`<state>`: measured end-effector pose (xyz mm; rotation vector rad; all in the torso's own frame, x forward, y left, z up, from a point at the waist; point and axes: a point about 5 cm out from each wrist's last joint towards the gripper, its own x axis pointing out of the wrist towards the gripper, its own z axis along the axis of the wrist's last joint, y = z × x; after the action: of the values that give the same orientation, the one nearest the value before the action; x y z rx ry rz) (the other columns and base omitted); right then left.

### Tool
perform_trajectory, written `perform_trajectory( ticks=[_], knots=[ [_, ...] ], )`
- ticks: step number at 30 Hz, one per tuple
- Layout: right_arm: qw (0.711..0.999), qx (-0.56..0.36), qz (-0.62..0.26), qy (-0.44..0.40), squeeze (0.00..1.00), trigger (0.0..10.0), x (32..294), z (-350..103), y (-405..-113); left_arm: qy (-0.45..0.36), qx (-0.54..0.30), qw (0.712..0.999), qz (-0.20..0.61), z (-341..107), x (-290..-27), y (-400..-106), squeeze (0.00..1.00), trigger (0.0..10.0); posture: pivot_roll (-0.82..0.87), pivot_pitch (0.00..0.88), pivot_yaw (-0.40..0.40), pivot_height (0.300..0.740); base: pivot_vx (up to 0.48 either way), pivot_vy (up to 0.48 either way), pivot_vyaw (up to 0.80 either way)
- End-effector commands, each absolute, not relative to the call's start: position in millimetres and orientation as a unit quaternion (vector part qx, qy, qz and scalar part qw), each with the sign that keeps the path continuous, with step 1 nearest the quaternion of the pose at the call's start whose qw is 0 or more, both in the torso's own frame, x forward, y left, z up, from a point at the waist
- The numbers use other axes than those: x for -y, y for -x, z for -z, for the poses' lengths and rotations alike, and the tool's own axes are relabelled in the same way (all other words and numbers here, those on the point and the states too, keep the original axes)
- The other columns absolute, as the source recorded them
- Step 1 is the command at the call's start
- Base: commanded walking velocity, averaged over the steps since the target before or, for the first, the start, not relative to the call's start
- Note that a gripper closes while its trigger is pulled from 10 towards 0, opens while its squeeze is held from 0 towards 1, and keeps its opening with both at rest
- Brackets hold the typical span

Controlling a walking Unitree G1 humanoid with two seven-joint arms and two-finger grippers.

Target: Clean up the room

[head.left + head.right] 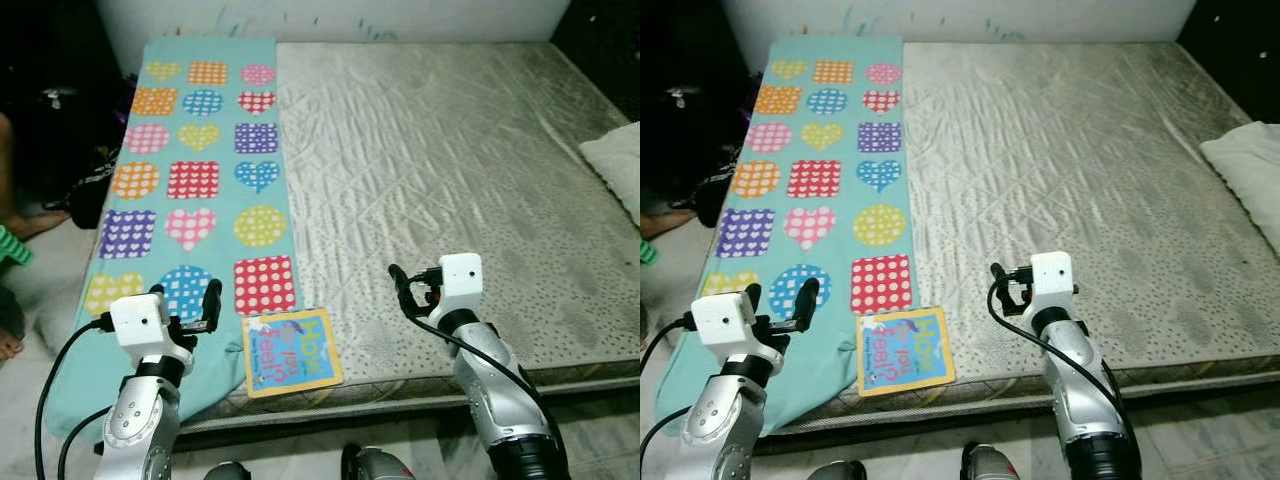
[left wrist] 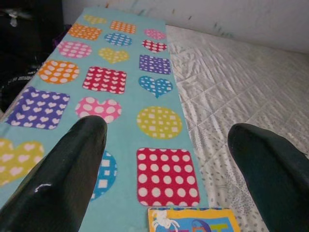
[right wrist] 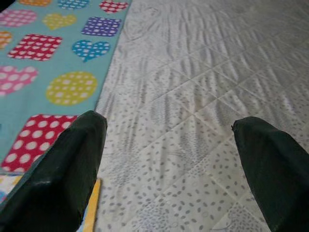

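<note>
A picture book (image 1: 292, 352) with a yellow border and blue cover lies flat at the mattress's near edge, half on the turquoise blanket (image 1: 222, 160). That blanket, patterned with dotted hearts, squares and circles, runs along the left side of the grey mattress (image 1: 450, 170). My left gripper (image 1: 185, 300) hovers open just left of the book, over the blanket's near end. My right gripper (image 1: 408, 292) hovers open over bare mattress to the book's right. The book's top edge (image 2: 193, 224) sits below the left fingers (image 2: 63, 179); its yellow corner (image 3: 94, 205) lies beside a right finger (image 3: 58, 179).
A white pillow (image 1: 620, 165) lies at the mattress's right edge. A person's leg and foot (image 1: 20, 225) rest on the floor to the left, next to dark clutter (image 1: 60, 110). A white wall (image 1: 330, 18) closes the far side. Pale floor tiles (image 1: 590, 440) run below the mattress front.
</note>
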<state>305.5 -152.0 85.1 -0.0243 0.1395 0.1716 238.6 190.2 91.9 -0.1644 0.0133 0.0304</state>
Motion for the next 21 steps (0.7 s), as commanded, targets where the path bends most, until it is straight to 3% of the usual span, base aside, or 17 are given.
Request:
perform_trajectory(
  ticks=[1, 5, 9, 21],
  knots=[
    [0.994, -0.073, -0.082, 0.011, 0.00, 10.0, 153.8, -83.1, -303.3, 0.081, -0.029, 0.996, -0.025, -84.8, -192.8, -234.7, 0.00, 10.0, -0.09, 0.181, -0.040, 0.740, 0.000, 0.000, 0.00],
    [0.994, -0.074, -0.082, 0.010, 0.00, 10.0, 154.0, -82.9, -302.9, 0.089, -0.043, 0.995, -0.025, -81.9, -192.2, -233.8, 0.00, 10.0, -0.09, 0.183, -0.040, 0.740, 0.000, 0.000, 0.00],
    [0.994, -0.075, -0.083, 0.011, 0.00, 10.0, 154.5, -83.0, -302.3, 0.101, -0.058, 0.993, -0.035, -78.1, -193.9, -231.6, 0.00, 10.0, -0.09, 0.188, -0.039, 0.740, 0.000, 0.000, -0.62],
    [0.994, -0.081, -0.078, 0.010, 0.00, 10.0, 163.6, -84.7, -298.7, 0.096, -0.100, 0.990, -0.038, -68.3, -200.5, -223.3, 0.00, 10.0, -0.10, 0.205, -0.036, 0.740, 0.000, 0.000, 0.00]
  ],
)
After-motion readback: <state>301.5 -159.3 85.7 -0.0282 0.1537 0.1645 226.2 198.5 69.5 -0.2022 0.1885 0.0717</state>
